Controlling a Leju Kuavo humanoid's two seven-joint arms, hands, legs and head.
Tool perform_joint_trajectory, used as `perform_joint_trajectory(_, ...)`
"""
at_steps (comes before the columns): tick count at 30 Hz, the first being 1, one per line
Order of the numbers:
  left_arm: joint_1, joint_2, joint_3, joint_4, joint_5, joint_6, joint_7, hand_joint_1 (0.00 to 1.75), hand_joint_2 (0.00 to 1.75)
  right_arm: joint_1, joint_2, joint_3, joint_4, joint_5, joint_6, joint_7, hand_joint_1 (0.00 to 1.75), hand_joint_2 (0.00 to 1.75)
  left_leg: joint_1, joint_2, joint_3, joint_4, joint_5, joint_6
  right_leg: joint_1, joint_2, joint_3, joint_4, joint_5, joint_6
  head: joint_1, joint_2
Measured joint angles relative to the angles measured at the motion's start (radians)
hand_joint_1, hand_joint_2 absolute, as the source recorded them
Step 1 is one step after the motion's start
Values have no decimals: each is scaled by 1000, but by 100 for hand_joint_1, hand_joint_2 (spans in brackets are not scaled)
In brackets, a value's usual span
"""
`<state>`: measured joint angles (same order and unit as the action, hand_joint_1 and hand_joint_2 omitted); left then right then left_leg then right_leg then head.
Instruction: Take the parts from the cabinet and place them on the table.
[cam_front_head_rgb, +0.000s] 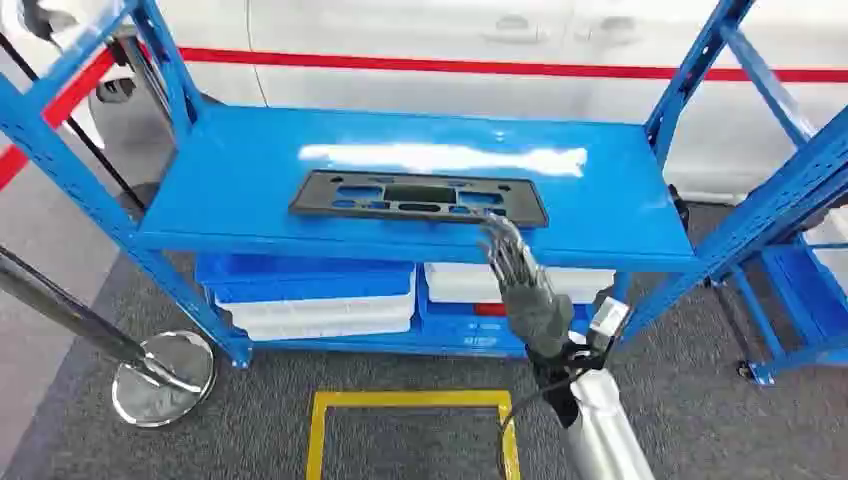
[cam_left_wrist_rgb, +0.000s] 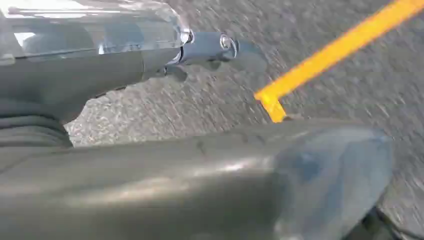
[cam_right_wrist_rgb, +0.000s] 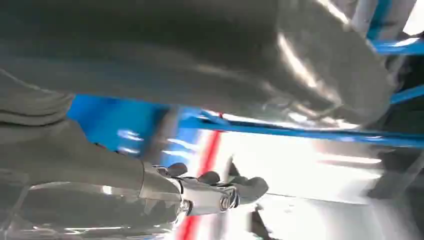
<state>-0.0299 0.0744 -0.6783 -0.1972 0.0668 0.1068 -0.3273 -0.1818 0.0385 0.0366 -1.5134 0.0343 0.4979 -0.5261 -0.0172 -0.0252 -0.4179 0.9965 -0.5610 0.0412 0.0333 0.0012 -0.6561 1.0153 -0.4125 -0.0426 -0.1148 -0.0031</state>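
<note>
I see the black part (cam_front_head_rgb: 420, 197) lying flat on the blue cabinet (cam_front_head_rgb: 620, 215) top shelf. My right hand (cam_front_head_rgb: 522, 280) is raised at the shelf's front edge, fingers apart, holding nothing, fingertips just beside the part. Left hand (cam_left_wrist_rgb: 200, 185) over carpet, can't tell its state.

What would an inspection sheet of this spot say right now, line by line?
Surface: blue shelf, glossy, with a bright glare patch.
Job's things: one flat black part with cut-outs lies on the shelf near its front edge.
Clutter: blue and white trays stacked on the level below.
Hands: right hand reaches up to the shelf edge, fingertips at the part's right end, nothing held yet; left hand hangs over the floor, holding nothing.
Cables: a black cable runs along the right wrist.
Surroundings: grey carpet with yellow tape, a chrome post base, a white vehicle with a red stripe.
</note>
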Motion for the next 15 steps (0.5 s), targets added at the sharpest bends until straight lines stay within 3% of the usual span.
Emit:
perform_joint_trajectory(1, -4, 1, -4, 1, -1, 1, -5, 0, 0, -9, 0, 6, -32, -14, 14, -9, 0, 0, -2, 2, 11, 2, 8, -7, -3, 3, 28, -16, -6, -9, 0, 0)
perform_joint_trajectory(2, -7, 9, -7, 4, -1, 3, -8, 0, 0, -14, 0, 11, -56, -24, 24, -16, 0, 0, 0, 6, -5, 46, 18, -8, -14, 0, 59, -33, -8, -2, 3, 0)
perform_joint_trajectory(3, -8, 6, -12, 5, -3, 5, -14, 0, 0, -20, 0, 17, -80, -36, 37, -26, 0, 0, 2, 8, -38, 114, 40, -17, -20, -1, 83, -41, -20, -2, 2, 0)
perform_joint_trajectory(4, -13, 6, -21, 8, -6, 8, -20, 0, 0, -27, 0, 25, -108, -48, 51, -35, 0, 0, 7, 10, -93, 198, 40, -27, -25, -4, 105, -46, -35, 0, 2, 0)
perform_joint_trajectory(5, -16, 7, -23, 10, -6, 8, -21, 0, 0, -32, 0, 29, -119, -55, 60, -39, 0, 0, 14, 11, -145, 256, 13, -37, -32, -4, 125, -47, -52, 8, 2, 0)
perform_joint_trajectory(6, -15, 9, -23, 11, -6, 10, -24, 0, 0, -31, 0, 34, -134, -61, 70, -44, 0, 0, 21, 11, -195, 295, -46, -48, -39, -4, 152, -47, -74, 16, 2, 0)
perform_joint_trajectory(8, -13, 12, -28, 18, -6, 11, -30, 0, 0, -31, 0, 42, -179, -80, 87, -58, 0, 0, 37, 15, -259, 287, -146, -69, -58, -1, 207, -47, -119, 31, 2, 0)
perform_joint_trajectory(9, -12, 16, -33, 22, -6, 12, -35, 0, 0, -34, 0, 46, -202, -88, 98, -67, 0, 0, 44, 19, -276, 253, -152, -76, -67, 0, 234, -47, -140, 40, 2, 0)
perform_joint_trajectory(10, -11, 18, -38, 26, -6, 13, -39, 0, 0, -36, 0, 52, -220, -98, 108, -74, 0, 0, 51, 23, -289, 201, -117, -86, -78, 2, 265, -47, -165, 49, 2, 0)
perform_joint_trajectory(11, -10, 22, -44, 30, -6, 14, -42, 0, 0, -37, 0, 58, -236, -107, 119, -79, 0, 0, 61, 32, -298, 128, 5, -101, -86, 1, 299, -47, -195, 61, 2, 0)
perform_joint_trajectory(12, 0, 19, -48, 34, -6, 13, -43, 0, 0, -38, 0, 59, -238, -111, 125, -81, 0, 0, 65, 56, -306, 76, 221, -108, -80, 0, 315, -50, -222, 74, 2, 0)
perform_joint_trajectory(13, -9, 23, -49, 40, -6, 13, -46, 0, 0, -31, 0, 63, -248, -116, 132, -84, 0, 0, 57, 60, -319, 87, 186, -87, -83, 4, 324, -49, -232, 83, 1, 0)
perform_joint_trajectory(14, -14, 24, -50, 42, -3, 15, -48, 0, 0, -37, 0, 66, -271, -126, 138, -85, 0, 0, 53, 48, -319, 93, 195, -66, -80, -2, 330, -64, -239, 96, 11, 0)
perform_joint_trajectory(15, -18, 24, -54, 42, 4, 18, -55, 0, 0, -42, 0, 69, -305, -136, 150, -87, 0, 0, 56, 48, -316, 90, 177, -55, -84, -4, 349, -86, -236, 101, 14, 0)
